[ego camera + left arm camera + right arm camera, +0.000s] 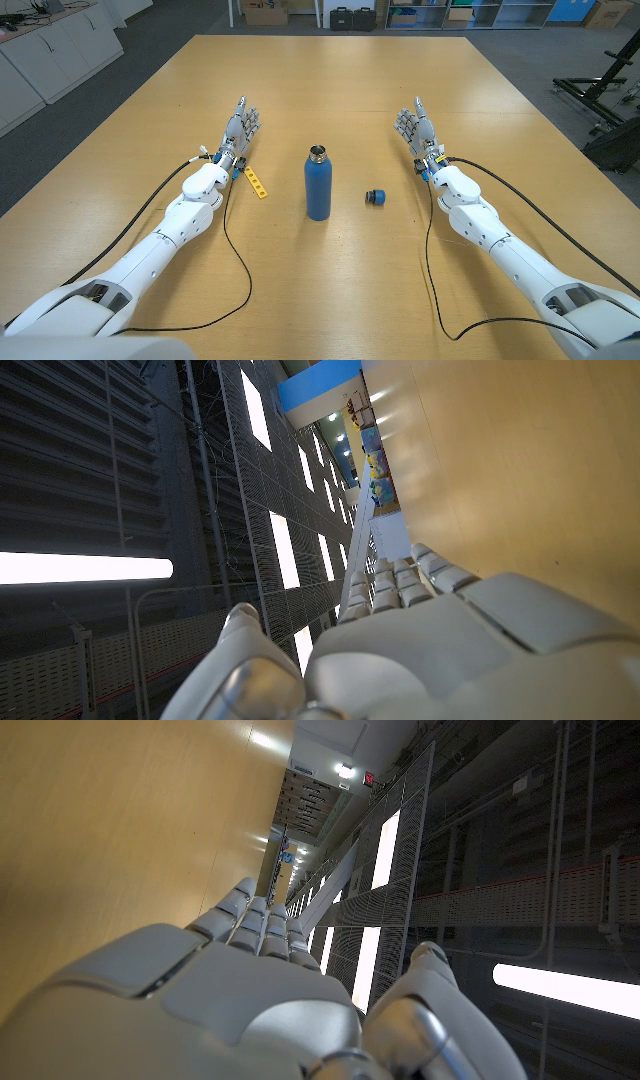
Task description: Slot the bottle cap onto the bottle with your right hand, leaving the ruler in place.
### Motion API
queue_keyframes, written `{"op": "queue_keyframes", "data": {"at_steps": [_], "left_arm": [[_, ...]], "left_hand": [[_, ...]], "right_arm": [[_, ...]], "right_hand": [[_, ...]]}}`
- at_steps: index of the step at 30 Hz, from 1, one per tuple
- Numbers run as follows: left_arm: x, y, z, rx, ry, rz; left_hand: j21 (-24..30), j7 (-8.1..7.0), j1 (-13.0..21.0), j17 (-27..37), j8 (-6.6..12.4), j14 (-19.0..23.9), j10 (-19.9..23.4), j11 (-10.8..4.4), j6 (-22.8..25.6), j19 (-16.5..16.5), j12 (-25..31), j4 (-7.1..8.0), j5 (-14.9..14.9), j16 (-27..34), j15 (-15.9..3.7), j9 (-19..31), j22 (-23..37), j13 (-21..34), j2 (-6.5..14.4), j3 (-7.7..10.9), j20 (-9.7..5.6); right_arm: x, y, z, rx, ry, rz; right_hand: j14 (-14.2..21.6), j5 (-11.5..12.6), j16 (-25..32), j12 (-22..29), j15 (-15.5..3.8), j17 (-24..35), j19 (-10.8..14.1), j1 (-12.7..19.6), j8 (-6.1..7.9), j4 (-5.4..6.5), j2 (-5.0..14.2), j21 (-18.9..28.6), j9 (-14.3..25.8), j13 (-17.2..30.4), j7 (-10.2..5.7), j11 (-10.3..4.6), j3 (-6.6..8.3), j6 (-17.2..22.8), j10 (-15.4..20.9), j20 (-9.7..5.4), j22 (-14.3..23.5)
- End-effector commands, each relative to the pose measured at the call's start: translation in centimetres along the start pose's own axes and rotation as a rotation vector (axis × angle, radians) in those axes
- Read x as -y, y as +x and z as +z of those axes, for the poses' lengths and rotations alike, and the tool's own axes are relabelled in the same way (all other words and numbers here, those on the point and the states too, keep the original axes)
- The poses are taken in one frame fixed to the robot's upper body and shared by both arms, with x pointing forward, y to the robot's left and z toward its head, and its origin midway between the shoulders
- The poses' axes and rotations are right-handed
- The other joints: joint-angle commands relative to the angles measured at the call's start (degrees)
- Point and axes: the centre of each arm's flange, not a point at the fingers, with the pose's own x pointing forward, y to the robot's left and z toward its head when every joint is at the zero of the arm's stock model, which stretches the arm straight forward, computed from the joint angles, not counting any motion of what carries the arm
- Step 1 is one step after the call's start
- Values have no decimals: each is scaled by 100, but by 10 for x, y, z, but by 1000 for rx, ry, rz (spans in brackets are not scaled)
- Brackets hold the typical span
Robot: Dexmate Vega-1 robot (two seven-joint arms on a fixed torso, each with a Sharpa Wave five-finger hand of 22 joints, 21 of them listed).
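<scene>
Blue bottle [318,185] upright mid-table, mouth open, ready for capping; bottle cap [376,197] just beside it, nearer right hand [416,131]; yellow ruler [256,183] by left hand [238,132]; both hands empty, fingers extended.

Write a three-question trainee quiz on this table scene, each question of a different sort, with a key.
1. True or false: the cap is already on the blue bottle.
2. Multiple choice: the yellow ruler lies nearest to
A. the left hand
B. the right hand
C. the cap
3. Fill in: the bottle stands ______ on the table, its mouth uncovered.

Key
1. False: the cap lies on the table between the bottle and the right arm.
2. A: the ruler lies right beside the left wrist.
3. upright
</scene>
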Motion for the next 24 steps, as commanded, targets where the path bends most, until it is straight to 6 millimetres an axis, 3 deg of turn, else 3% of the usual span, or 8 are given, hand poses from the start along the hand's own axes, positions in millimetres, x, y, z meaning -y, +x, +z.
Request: {"op": "queue_keyframes", "data": {"at_steps": [1,8,20,24], "left_arm": [[4,-9,9,33,-23,-18],[8,-20,16,51,-15,-23],[13,-9,12,2,-25,16],[17,-12,13,9,-37,25]], "left_hand": [[23,15,6,19,46,74,53,36,54,70,31,-8,30,41,8,29,19,14,-41,31,-114],[63,-3,28,17,92,232,233,21,240,172,80,-5,34,87,-16,30,18,12,-9,33,-142],[87,-26,90,10,190,480,644,-61,679,312,175,-15,39,127,-62,24,15,8,84,62,-181],[91,-39,101,8,213,513,770,-47,795,345,203,-20,37,123,-82,23,14,8,103,67,-193]], "right_arm": [[0,0,4,-1,-25,-2],[-7,-18,20,56,-66,-15],[-11,-47,36,91,-119,15],[-9,-57,41,83,-140,20]], "right_hand": [[31,36,36,40,40,19,74,62,39,-4,26,44,29,27,168,18,41,34,41,-4,19],[198,28,91,98,-8,2,222,226,121,-81,152,65,31,30,48,-43,122,301,255,-23,22],[309,5,124,145,-36,-9,326,383,166,-159,256,76,36,32,-6,-126,196,482,445,-20,25],[423,-26,163,186,-53,-12,428,471,200,-208,313,94,39,36,-67,-282,233,639,609,5,29]]}}
